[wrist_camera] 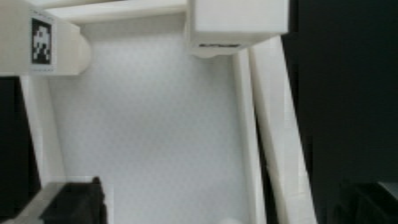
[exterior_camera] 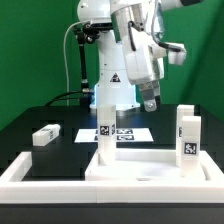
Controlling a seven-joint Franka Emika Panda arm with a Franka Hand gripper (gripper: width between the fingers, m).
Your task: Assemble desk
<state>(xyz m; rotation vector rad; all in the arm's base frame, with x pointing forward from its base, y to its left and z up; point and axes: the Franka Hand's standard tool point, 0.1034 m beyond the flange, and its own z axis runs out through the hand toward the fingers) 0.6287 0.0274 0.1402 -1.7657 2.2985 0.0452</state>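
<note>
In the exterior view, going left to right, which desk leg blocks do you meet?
Leg lying on the black table → leg standing upright on the slab → two upright legs close together at the slab's right end.

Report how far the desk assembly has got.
Done: three legs stand upright on the slab: the middle leg, the back right leg and the front right leg. In hand: nothing; the gripper hangs empty above the slab. Left: the fourth leg lies loose on the table.
</note>
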